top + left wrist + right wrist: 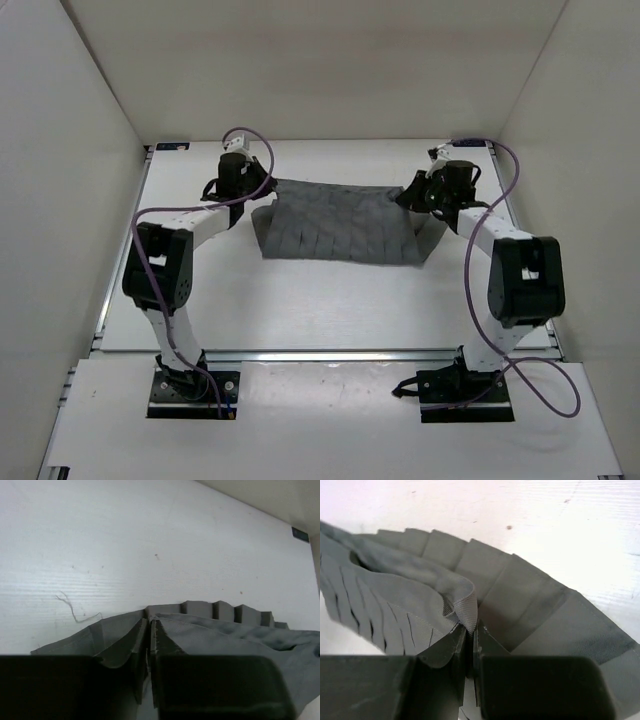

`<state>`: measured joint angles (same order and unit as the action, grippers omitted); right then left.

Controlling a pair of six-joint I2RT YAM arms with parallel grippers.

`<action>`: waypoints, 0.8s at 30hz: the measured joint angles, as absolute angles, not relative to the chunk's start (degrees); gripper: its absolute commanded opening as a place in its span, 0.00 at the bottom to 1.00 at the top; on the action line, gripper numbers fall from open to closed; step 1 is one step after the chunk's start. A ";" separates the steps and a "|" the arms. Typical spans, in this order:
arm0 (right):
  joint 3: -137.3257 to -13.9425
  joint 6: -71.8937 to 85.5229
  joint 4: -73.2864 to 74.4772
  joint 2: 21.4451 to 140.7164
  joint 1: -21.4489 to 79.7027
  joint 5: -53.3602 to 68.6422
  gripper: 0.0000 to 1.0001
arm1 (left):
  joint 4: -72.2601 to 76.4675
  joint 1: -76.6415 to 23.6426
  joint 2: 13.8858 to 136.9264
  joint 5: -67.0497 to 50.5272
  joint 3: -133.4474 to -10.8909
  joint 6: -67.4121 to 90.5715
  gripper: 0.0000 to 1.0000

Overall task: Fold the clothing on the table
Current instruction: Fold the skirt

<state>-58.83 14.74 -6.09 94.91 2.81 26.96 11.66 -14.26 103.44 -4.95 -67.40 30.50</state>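
clothing (340,228) on table (300,310), far half, spanning left to right

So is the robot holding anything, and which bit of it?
Yes. The clothing is pinched at two places: the left gripper holds its far left corner, and the right gripper holds its far right corner.

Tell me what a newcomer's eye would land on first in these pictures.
The grey pleated clothing draws the eye first, spread across the far half of the white table. The left gripper is shut on its left end and the right gripper on its right end, so the cloth spans the gap between the two arms. Both wrist views show its fabric pinched between closed fingers.
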 measured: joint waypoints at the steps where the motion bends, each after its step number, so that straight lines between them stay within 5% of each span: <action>1: -60.45 14.70 -5.58 96.86 2.70 26.57 0.20 | 11.40 -13.74 105.30 -5.21 -68.03 30.83 0.38; 2: -62.13 14.66 -5.06 98.74 2.68 25.93 0.36 | 11.35 -13.23 106.65 -5.37 -68.12 31.20 0.53; 3: -63.96 14.35 -4.43 100.73 2.61 24.69 0.48 | 11.22 -12.53 107.87 -5.50 -68.12 31.97 0.59; 5: -67.83 13.85 -1.76 103.90 2.55 22.15 0.57 | 11.16 -11.09 109.78 -6.92 -68.34 32.45 0.64; 11: -72.47 13.69 3.01 104.84 2.22 16.16 0.59 | 10.87 -7.68 109.71 -10.39 -68.03 33.19 0.66; 24: -42.65 24.29 5.74 80.36 1.69 13.41 0.59 | 4.01 -12.16 89.89 -10.52 -43.94 33.19 0.66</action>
<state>-42.65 24.29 5.74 80.36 1.69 13.41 4.01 -12.16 89.89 -10.52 -43.94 33.19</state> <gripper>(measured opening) 0.589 0.651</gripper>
